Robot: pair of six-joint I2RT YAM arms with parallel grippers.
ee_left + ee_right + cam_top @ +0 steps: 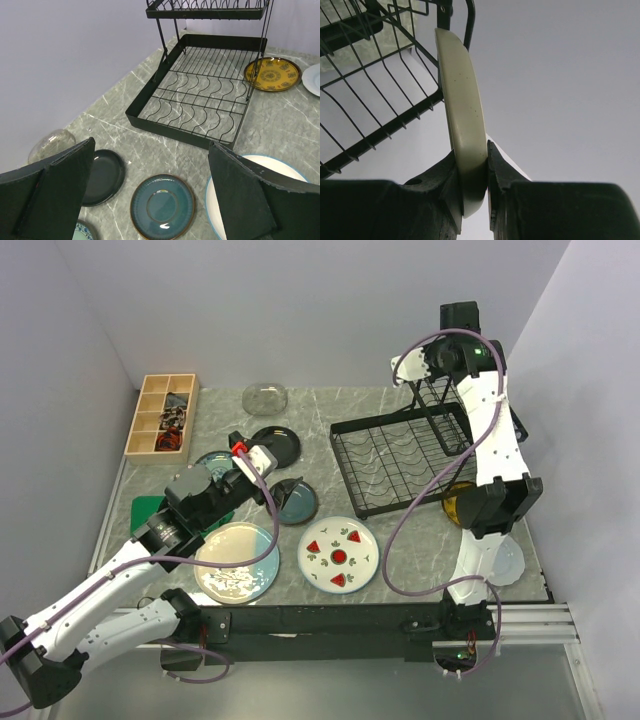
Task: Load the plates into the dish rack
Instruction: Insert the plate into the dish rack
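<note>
- My right claw point(472, 170) is clamping the rim of a pale plate point(462, 100), jaws closed on it edge-on. The fingers are hiding its lower edge, so I'm seeing only a curved sliver.
- That plate is hanging up beside the wires of the dish rack point(343, 472), by its raised upper basket. I cannot tell whether it is touching a wire.
- My left claw point(150, 145) is gaping wide and gripping nothing, hovering over a slate-blue plate point(162, 207) on the table.
- Its left finger is covering part of a black plate point(102, 175). Its right finger is covering most of a white plate with a blue rim point(265, 162).
- From above, my right arm is blocking part of the yellow patterned plate point(455, 502) and a pale white plate point(510, 562).
- My left arm is hiding most of a bluish plate point(213, 458) and part of the green cloth point(148, 508).
- A red patch point(239, 448) near the left claw is showing too small to read.
- The bits in the wooden box point(160, 415) are too small to make out.
</note>
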